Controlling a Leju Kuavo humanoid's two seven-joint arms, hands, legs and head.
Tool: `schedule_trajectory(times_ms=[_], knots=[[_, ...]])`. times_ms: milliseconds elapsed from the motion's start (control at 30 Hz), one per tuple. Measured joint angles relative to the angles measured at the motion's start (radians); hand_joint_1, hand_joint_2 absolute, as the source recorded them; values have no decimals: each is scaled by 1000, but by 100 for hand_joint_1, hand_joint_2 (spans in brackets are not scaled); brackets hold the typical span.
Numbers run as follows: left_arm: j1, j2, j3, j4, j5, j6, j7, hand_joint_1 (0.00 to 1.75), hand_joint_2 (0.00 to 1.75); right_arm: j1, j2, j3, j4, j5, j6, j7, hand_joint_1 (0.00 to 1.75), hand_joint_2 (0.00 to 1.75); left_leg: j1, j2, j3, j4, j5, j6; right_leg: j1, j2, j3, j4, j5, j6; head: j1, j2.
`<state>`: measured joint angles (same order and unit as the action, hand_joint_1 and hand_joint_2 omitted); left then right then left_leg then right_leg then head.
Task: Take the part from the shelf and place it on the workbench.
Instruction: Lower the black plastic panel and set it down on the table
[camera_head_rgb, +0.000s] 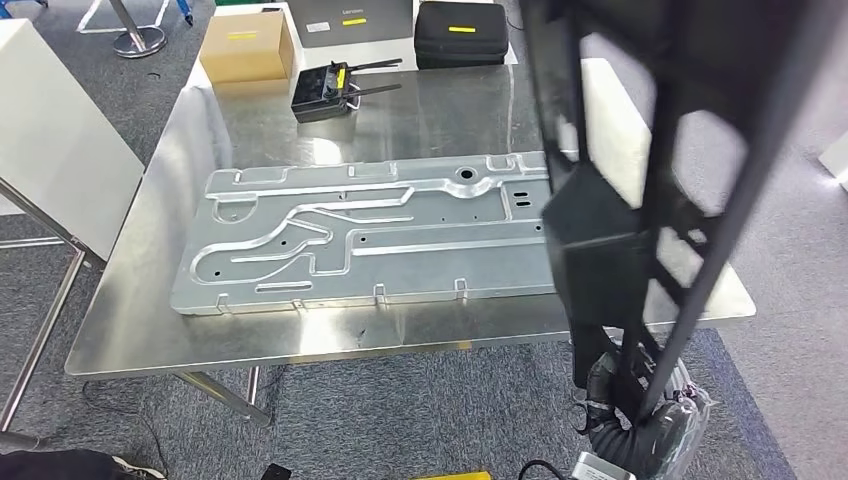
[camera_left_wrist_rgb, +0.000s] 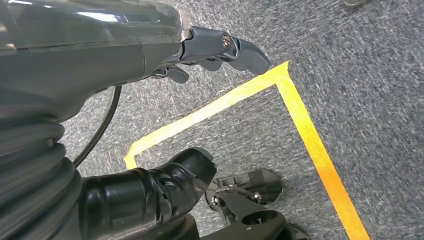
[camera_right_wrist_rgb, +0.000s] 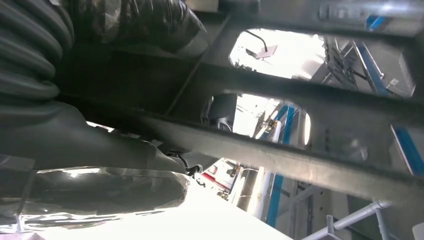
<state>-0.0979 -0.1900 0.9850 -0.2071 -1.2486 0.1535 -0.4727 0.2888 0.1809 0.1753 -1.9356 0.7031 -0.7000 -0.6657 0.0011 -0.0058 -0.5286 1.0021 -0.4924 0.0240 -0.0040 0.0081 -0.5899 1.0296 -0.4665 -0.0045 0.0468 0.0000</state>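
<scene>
Right hand (camera_head_rgb: 640, 425) grips dark openwork part (camera_head_rgb: 640, 200), upright over workbench (camera_head_rgb: 150, 300) right edge (silver stamped panel (camera_head_rgb: 370, 235) lies there). Left hand (camera_left_wrist_rgb: 220, 47) empty, fingers apart.

Metal plate's (camera_head_rgb: 370, 240) right end behind black frame part (camera_head_rgb: 640, 200)

Your head view looked down on workbench (camera_head_rgb: 130, 300); left wrist faced floor closely; right wrist, close, shared black part (camera_head_rgb: 690, 200) with head view.
</scene>
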Motion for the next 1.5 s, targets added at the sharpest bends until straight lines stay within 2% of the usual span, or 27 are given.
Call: schedule_trajectory(times_ms=[133,267,533,767,867,1033,1233,1400,1500], knots=[[0,0,0,0,9,1,1,0,175,0,0,0,0,1,0,0,134,175,1,0,0,-1,-1,-8,1,0,0,1,-1,-2,0,0],[0,0,0,0,10,22,15,0,0,0,-2,1,0,11,0,1,138,175,1,0,1,-1,-1,-11,1,0,1,2,-1,-2,0,0],[-2,-4,-3,0,-10,47,35,0,0,-9,-3,6,0,52,0,-3,150,175,1,0,1,1,-2,-11,-2,-1,2,2,-1,-2,0,0],[-13,-7,-17,0,-25,53,48,0,0,-64,-4,19,0,129,0,7,154,175,0,0,1,3,-2,-11,-2,-1,3,1,-1,-1,0,0],[-16,-8,-23,0,-36,52,55,0,0,-97,-6,25,5,180,0,38,157,175,0,0,0,3,-2,-11,-2,-1,3,1,-1,-1,0,0],[-28,-14,-43,0,-58,41,70,0,0,-189,-10,32,31,324,0,119,161,175,0,0,2,3,-2,-11,-2,-1,4,1,0,-1,0,0],[-38,-25,-71,0,-78,33,94,0,0,-319,-32,28,112,514,0,255,164,175,0,0,3,3,-1,-11,-2,-1,5,1,0,-1,0,0],[-45,-30,-92,0,-88,20,107,0,0,-418,-82,31,193,720,0,463,167,175,0,0,3,4,-1,-11,-2,-1,5,1,0,0,0,0],[-47,-33,-100,0,-90,19,113,0,0,-468,-119,39,251,781,0,551,167,175,0,0,2,4,-1,-11,-2,-2,5,1,0,0,0,0]])
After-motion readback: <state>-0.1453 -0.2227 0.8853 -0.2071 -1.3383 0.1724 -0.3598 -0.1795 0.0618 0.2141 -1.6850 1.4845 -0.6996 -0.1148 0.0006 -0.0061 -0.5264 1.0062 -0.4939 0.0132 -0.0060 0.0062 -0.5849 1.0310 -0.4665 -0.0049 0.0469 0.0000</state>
